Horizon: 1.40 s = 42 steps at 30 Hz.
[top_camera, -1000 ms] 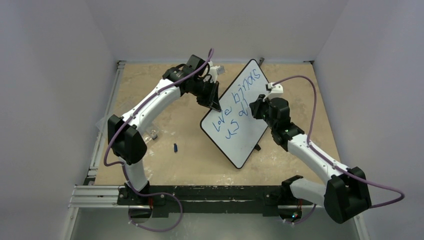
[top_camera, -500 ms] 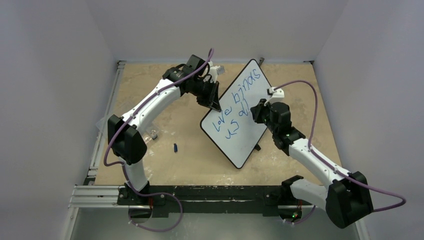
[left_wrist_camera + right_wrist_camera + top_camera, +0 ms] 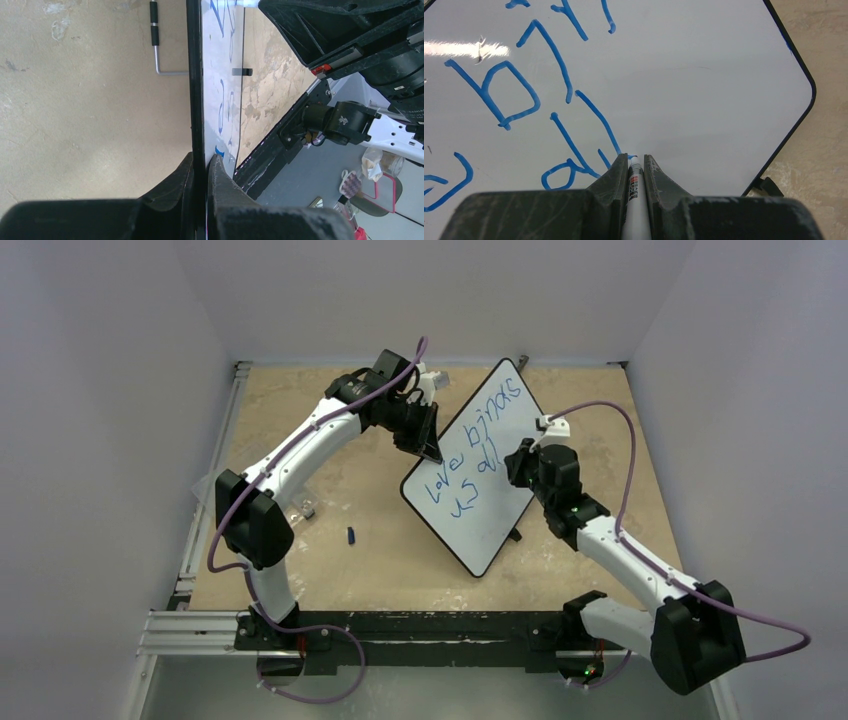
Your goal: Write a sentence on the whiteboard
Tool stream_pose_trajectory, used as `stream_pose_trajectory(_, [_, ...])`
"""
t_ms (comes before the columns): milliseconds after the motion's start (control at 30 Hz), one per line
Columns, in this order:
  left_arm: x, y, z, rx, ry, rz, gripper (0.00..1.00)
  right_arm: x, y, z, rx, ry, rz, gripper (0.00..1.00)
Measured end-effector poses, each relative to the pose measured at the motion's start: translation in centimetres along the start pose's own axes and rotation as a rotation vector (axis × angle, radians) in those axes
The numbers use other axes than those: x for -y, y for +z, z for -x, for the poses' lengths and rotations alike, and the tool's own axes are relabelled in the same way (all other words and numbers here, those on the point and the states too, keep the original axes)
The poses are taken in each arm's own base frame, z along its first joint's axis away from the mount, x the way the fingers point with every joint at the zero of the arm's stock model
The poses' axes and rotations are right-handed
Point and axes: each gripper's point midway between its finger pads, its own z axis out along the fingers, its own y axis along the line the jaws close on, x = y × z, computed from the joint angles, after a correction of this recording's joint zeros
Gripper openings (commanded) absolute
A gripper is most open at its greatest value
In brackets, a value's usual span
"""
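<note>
On the tan table [image 3: 400,570], near the left arm, lies a small blue cap [image 3: 352,535], well apart from everything else. Further in, about the middle of the table, the whiteboard [image 3: 492,525] sits turned cornerwise, one rounded corner nearest the arms and the opposite one reaching the far edge. It is tilted rather than flat, and a small black foot [image 3: 515,535] shows at its right edge. The sentence [image 3: 470,455] runs in two lines of thin blue strokes, slanted but right way up from above, reading roughly "love brings" and "us all". The right gripper [image 3: 635,159] comes in from the right, its jaws clamped on a white marker [image 3: 635,200]. The marker's tip meets the white surface at the foot of the last blue stroke of the shorter line. A little farther, on the left, the left gripper [image 3: 202,162] is pinched on the board's black rim, one of its fingers [image 3: 222,180] pressed against each face. The wrist view shows the board edge-on.
</note>
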Motion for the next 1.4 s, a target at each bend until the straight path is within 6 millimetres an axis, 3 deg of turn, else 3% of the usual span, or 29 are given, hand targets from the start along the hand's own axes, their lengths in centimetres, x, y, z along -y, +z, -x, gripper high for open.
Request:
stream_pose_trajectory(367, [-0.1,0.0,0.0,-0.001,-0.001,0.004,0.00,0.4,0.6,0.2,-0.003,-0.004,-0.036,0.00])
stream_pose_trajectory(733, [0.0,0.0,0.0,0.001,0.002,-0.001,0.00,-0.4,1.0,2.3,0.017,-0.011,-0.028,0.00])
stream_pose_trajectory(867, [0.0,0.0,0.0,0.002,0.003,-0.002,0.00,-0.6,0.0,3.2,0.032,-0.008,-0.021,0.00])
stream_pose_trajectory(1167, [0.1,0.0,0.0,0.003,0.003,-0.003,0.00,-1.8,-3.7,8.0,0.165,0.024,0.030,0.00])
stream_pose_trajectory(1400, [0.1,0.0,0.0,0.003,0.002,-0.005,0.00,-1.8,-5.0,8.8,0.194,0.033,0.038,0.00])
